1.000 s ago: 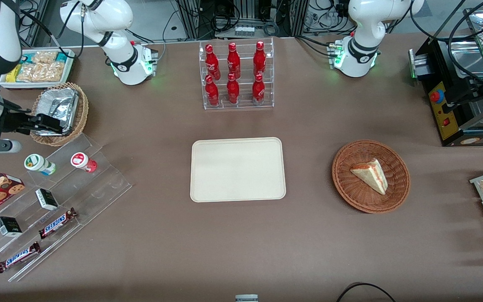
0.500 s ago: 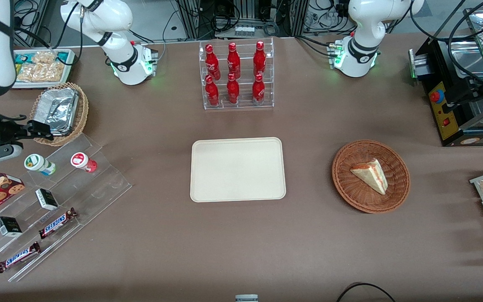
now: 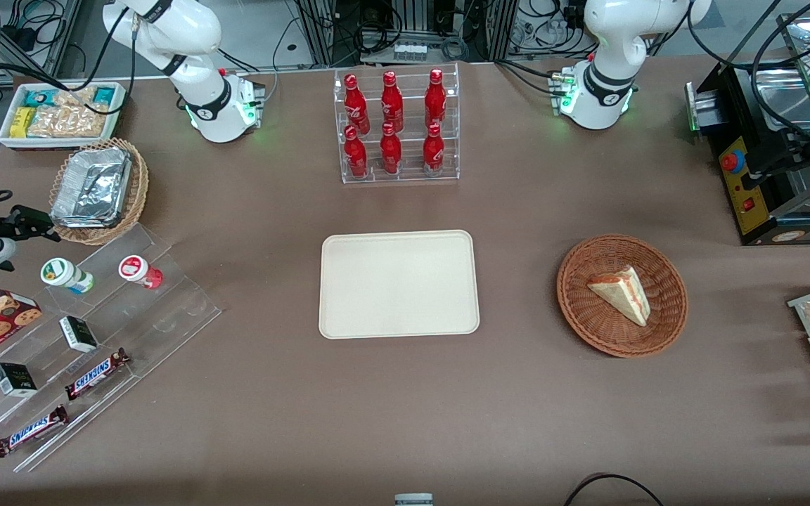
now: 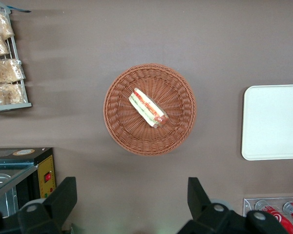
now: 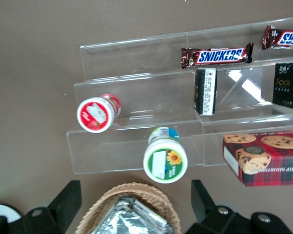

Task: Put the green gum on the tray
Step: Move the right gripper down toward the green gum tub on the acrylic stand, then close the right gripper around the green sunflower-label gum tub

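While it looks small from the front, the green gum (image 5: 165,161) lid's sunflower print is shown in the wrist view. The bottle is seen between the gripper (image 5: 135,202) fingers (image 5: 68,200), which are spread apart, nothing held.

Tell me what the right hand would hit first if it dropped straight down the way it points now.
Probably the green gum on the clear stepped rack: the open hand looks down with the bottle roughly between its fingers, close to the foil-filled basket. Depth is unclear.

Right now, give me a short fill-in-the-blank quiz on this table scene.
1. The green gum stands on the clear acrylic ____.
2. The tray holds ____.
3. The open gripper hovers above the table beside the foil-filled ____.
4. The bottle beside the green gum has a ____ lid.

Answers: rack; nothing; basket; red
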Robot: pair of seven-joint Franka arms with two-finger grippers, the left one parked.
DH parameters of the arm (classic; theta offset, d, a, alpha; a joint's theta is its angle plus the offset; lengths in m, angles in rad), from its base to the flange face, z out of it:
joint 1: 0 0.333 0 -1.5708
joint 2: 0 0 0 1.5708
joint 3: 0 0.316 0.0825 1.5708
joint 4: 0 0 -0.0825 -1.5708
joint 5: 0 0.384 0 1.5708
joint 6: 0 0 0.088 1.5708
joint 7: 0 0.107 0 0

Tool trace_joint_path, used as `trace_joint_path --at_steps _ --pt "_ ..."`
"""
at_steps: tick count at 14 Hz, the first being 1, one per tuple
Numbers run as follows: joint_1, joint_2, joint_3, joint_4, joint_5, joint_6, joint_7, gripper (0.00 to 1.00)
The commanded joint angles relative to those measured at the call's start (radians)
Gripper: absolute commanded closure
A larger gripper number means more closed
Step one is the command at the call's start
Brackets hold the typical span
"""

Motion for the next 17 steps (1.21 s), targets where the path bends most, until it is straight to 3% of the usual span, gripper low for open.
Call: trace_joint_path --at_steps 1,14,15,17 --pt "-0.034 -0.016 0.006 -0.087 0.006 0.105 -0.059 0.0" --pt "-0.068 -0.008 0.005 -0.293 0.009 0.392 -0.085 0.01" --pt "-0.068 -0.008 0.005 -0.299 0.009 0.4 -0.091 0.17" --pt "-0.068 -0.009 0.005 -0.301 0.01 0.398 -0.09 0.87"
